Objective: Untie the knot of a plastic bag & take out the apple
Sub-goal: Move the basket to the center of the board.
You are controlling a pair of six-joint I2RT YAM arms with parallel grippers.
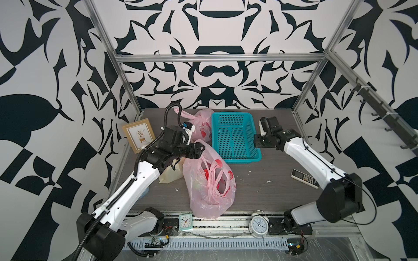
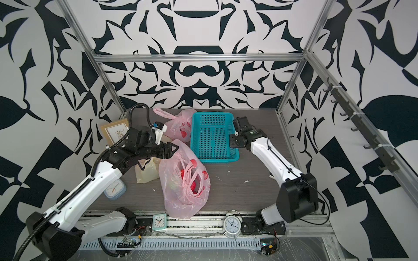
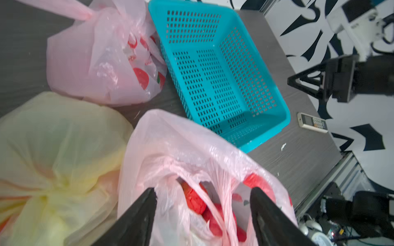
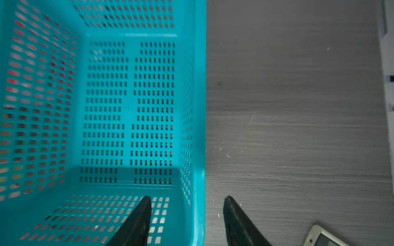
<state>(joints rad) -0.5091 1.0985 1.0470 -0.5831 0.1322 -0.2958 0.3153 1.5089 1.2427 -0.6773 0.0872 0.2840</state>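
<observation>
Pink plastic bag [image 1: 208, 187] lies slumped on the worktop [image 1: 260, 192], handles loose, something red inside, probably the apple [image 3: 193, 199]. My left fingers [image 3: 138, 213] stand wide at its mouth, ready to reach in; my right fingers [image 4: 138, 219], parted and empty, hang over the rim of the teal basket [image 4: 198, 127].

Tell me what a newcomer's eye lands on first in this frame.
The bold black-and-white patterned walls dominate, then the pink plastic bag mid-table, mouth slack, red showing inside, with the left gripper open over it. Behind it sits a teal basket, nothing in it, the right gripper open astride its rim.
</observation>
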